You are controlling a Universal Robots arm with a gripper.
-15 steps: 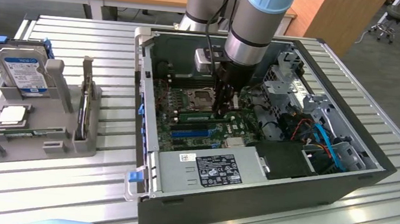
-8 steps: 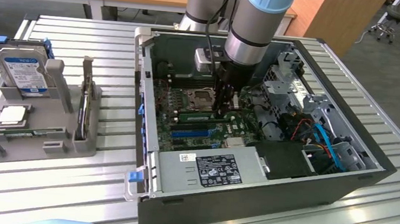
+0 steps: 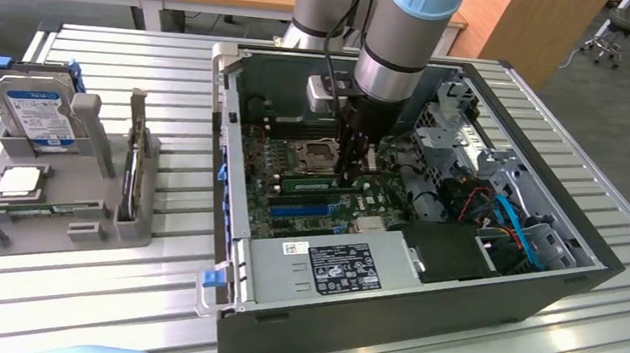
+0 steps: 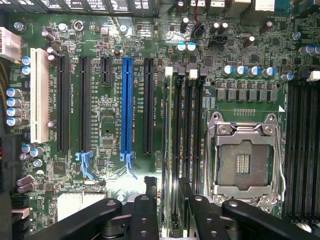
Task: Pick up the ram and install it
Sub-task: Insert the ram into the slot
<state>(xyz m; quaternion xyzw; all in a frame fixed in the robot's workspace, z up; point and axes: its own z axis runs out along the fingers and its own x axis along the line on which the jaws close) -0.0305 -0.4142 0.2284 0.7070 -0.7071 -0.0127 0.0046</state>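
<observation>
Green and seen edge-on, the ram (image 4: 167,150) stands in the memory slot on the side of the bank away from the processor socket (image 4: 245,160), running the length of that slot. The other black slots lie between it and the socket. In the exterior view you can pick the ram (image 3: 292,180) out as a pale green strip on the motherboard, between the socket (image 3: 320,153) and the blue expansion slot (image 3: 301,210).

Your gripper (image 4: 167,187) sits low over 1 end of the stick. Its 2 black fingers (image 4: 151,192) are part open, 1 on each side of the board, with a sliver of gap showing on both sides, so nothing is clamped. From outside, the gripper (image 3: 355,178) reaches straight down into the open computer case (image 3: 394,316) under the grey and blue arm (image 3: 407,39).

On the board, the blue slot (image 4: 126,105) lies beyond the ram with black slots on both sides of it, and a white slot (image 4: 37,95) sits at the far edge. The power supply (image 3: 330,268) with its printed label fills the near corner of the case.

Towards the exterior view's left, well apart from the case, a grey tray (image 3: 46,243) on the slatted metal table (image 3: 76,301) holds the upright hard drive (image 3: 37,114) and the square processor chip (image 3: 20,179).
</observation>
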